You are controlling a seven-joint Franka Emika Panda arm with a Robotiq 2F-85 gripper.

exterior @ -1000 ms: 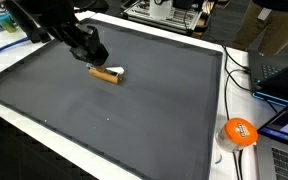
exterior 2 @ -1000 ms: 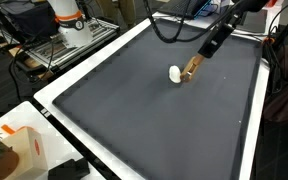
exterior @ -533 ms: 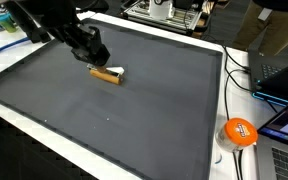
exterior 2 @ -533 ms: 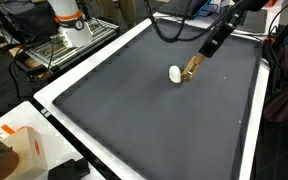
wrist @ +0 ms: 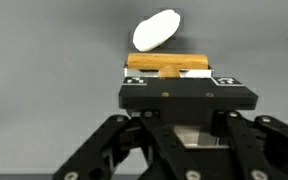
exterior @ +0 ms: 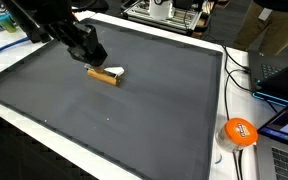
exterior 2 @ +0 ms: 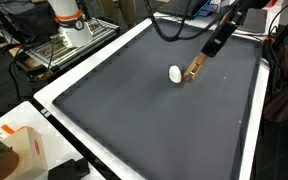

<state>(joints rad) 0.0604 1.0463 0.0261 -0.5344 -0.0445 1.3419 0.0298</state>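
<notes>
The gripper (wrist: 172, 78) has its fingers pulled in close. A small wooden roller (wrist: 149, 62) sits between them, and they pinch it at one end. In the wrist view the roller lies flat and sideways across the fingertips.

Just past the roller is a white oval thing (wrist: 156, 30). It is very near the roller, but I cannot tell if they touch.

The roller (exterior: 104, 75) is held well above the dark mat (exterior: 134, 115), near the mat's far side in an exterior view, with the gripper (exterior: 94, 62) over its end. The white oval thing (exterior: 115, 71) peeks out at the roller's other end. In an exterior view the roller (exterior 2: 193, 69) slants down from the gripper (exterior 2: 204, 55), clear of the mat (exterior 2: 134, 120), and the white oval thing (exterior 2: 175, 73) lies just beside its low end.

A white rim (exterior 2: 84, 65) runs around the mat. Off the mat, well apart from the roller, is an orange round thing (exterior: 238, 131). Black cables (exterior: 234, 72) lie beside that edge too. Past another corner of the mat stands a white box (exterior 2: 19, 150).
</notes>
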